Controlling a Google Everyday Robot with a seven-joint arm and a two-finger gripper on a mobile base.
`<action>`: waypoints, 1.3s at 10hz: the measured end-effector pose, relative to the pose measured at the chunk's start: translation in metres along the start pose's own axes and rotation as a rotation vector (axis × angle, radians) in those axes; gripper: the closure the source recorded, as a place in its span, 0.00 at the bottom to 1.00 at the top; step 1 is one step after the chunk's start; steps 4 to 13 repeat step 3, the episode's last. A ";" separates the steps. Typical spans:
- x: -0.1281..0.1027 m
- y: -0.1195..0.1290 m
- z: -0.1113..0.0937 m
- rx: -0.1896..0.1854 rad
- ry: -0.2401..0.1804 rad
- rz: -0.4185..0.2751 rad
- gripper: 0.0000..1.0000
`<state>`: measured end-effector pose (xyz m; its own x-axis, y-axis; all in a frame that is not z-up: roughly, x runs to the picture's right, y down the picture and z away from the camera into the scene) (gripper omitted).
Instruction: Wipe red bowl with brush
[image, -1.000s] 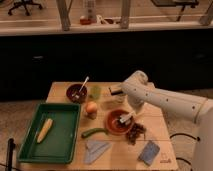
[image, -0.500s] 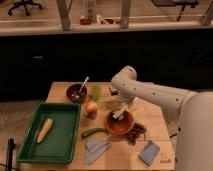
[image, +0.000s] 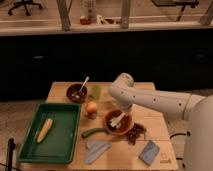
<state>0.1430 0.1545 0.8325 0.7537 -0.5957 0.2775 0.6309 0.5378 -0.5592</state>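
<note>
The red bowl (image: 120, 125) sits on the wooden table, right of the peach-coloured fruit (image: 91, 107). My gripper (image: 122, 113) hangs over the bowl's far rim, with the arm bending in from the right. It is shut on the brush (image: 117, 120). The brush's white stick handle slants down into the bowl, and the dark bristle head rests on the inside near the middle. The bristles are hard to make out.
A dark maroon bowl with a white spoon (image: 77, 92) stands at the back left. A green tray (image: 60, 145) holds a corn cob (image: 44, 130). A green pepper (image: 93, 132), grey cloth (image: 96, 148), brown clump (image: 135, 133) and blue-grey sponge (image: 150, 152) lie along the front.
My arm has swung left, bringing the elbow over the table's middle. The gripper has stayed over the red bowl and shifted a little toward its left side with the brush.
</note>
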 end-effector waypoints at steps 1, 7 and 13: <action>0.008 0.011 0.002 -0.005 0.000 0.014 1.00; 0.028 0.031 0.005 -0.014 0.002 0.058 1.00; 0.028 0.031 0.005 -0.014 0.002 0.058 1.00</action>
